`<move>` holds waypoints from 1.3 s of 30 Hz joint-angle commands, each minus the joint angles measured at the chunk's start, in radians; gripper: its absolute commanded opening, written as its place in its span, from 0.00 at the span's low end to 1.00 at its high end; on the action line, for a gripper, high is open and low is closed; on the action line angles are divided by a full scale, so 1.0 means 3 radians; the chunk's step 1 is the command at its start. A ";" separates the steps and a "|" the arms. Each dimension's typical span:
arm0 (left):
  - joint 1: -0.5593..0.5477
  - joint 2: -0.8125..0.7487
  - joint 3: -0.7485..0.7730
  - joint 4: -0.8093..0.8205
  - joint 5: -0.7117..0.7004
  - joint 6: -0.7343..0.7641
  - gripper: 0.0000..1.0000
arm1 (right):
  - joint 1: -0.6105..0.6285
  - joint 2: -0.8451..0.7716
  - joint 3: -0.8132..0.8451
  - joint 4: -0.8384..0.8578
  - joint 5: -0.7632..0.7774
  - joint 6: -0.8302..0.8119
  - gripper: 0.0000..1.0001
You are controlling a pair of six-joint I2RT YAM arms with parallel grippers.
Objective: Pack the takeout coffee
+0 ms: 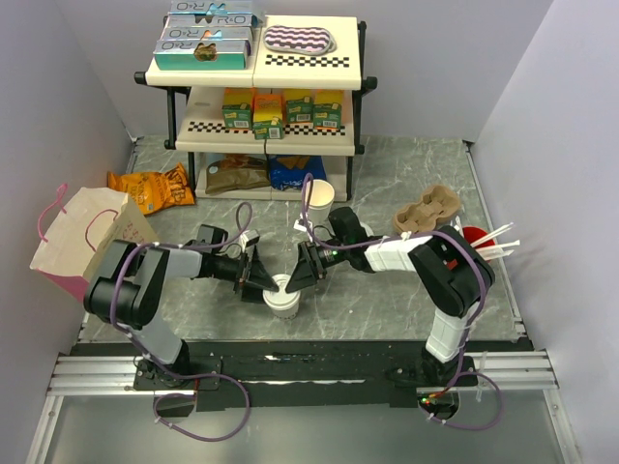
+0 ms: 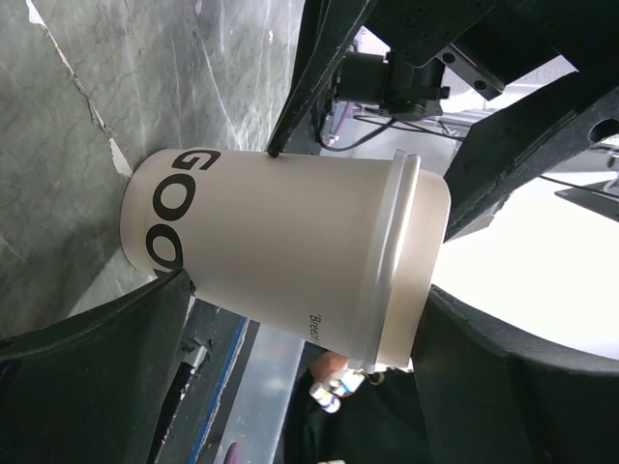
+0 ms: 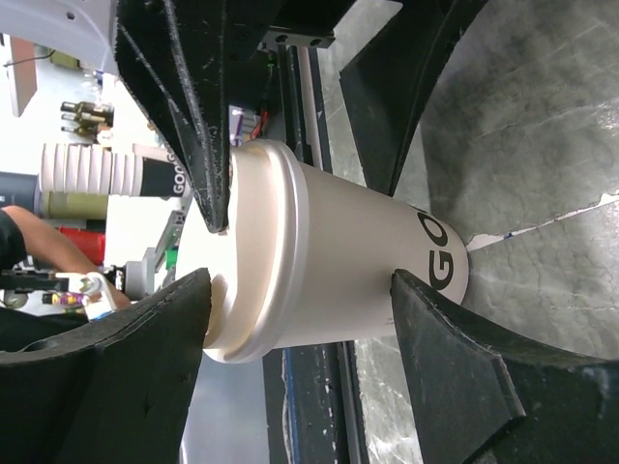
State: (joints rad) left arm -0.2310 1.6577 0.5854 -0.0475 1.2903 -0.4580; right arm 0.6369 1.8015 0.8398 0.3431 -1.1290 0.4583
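Observation:
The takeout coffee (image 1: 283, 300), a cream-white paper cup with black lettering and a white lid, stands upright on the marble table between both arms. My left gripper (image 1: 261, 286) reaches it from the left and is turned on its side. In the left wrist view one finger (image 2: 145, 348) rests on the cup's (image 2: 280, 242) lower wall and the other lies against the lid top. My right gripper (image 1: 306, 275) comes from the right in the same way. One of its fingers (image 3: 145, 358) presses the lid (image 3: 261, 261) and the other touches the wall near the base.
A pink-handled paper bag (image 1: 82, 242) lies at the left. A cardboard cup carrier (image 1: 428, 211) and a red cup with straws (image 1: 476, 237) sit at the right. A stack of lidless cups (image 1: 319, 198) stands behind. The snack shelf (image 1: 203, 101) is at the back.

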 commanded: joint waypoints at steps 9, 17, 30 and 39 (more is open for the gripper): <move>-0.0079 -0.0749 0.0012 0.0015 -0.0890 0.0253 0.94 | 0.0096 -0.0156 -0.0273 -0.0295 0.0536 -0.0551 0.79; -0.0120 -0.0887 -0.0044 0.0504 -0.0565 -0.0073 0.99 | 0.0127 -0.0053 -0.0120 -0.0535 0.0849 -0.0669 0.78; -0.0478 -0.1221 -0.0039 -0.0102 -0.0644 0.0468 0.97 | 0.0132 -0.0028 -0.0033 -0.0571 0.0792 -0.0551 0.78; -0.0600 -0.1052 -0.0090 -0.0164 -0.0783 0.0693 0.97 | 0.0132 -0.0023 -0.0023 -0.0576 0.0803 -0.0556 0.77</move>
State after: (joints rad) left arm -0.3771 1.3403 0.5579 -0.0570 1.0214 -0.2909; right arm 0.6643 1.7473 0.8417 0.2371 -1.0622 0.3767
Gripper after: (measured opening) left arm 0.970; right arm 0.783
